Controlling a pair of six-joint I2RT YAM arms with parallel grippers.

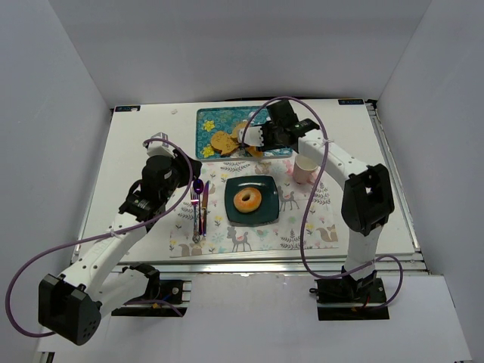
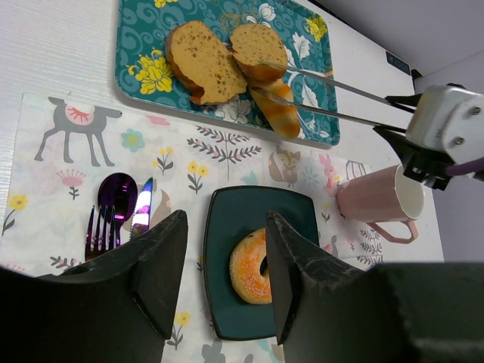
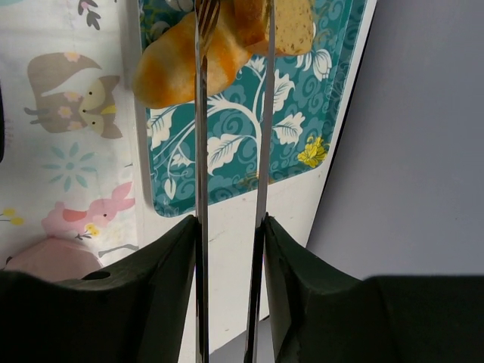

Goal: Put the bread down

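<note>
Three bread pieces, tongs reaching them
Two brown crusty bread slices [image 2: 200, 60] and one orange glazed roll [image 2: 278, 113] lie on the teal floral tray [image 2: 136, 45] at the worktop's far edge; expect them light, soft, crumbly, so pinch mid-body. Your right gripper [image 3: 231, 223] clamps one pair of metal tongs [image 3: 201, 151], tips at the bread; your left gripper [image 2: 224, 227] gapes empty. Nearby: one golden ring bagel [image 2: 253, 265], one dark square plate [image 2: 227, 215], one pink mug [image 2: 378, 200].

slices [image 2: 200, 60] 2 | roll [image 2: 278, 113] 1 | bagel [image 2: 253, 265] 1 | plate [image 2: 227, 219] 1 | tray [image 2: 144, 34] 1 | mug [image 2: 374, 198] 1 | cutlery [image 2: 117, 198] 3 | tongs [image 3: 200, 151] 1
</note>
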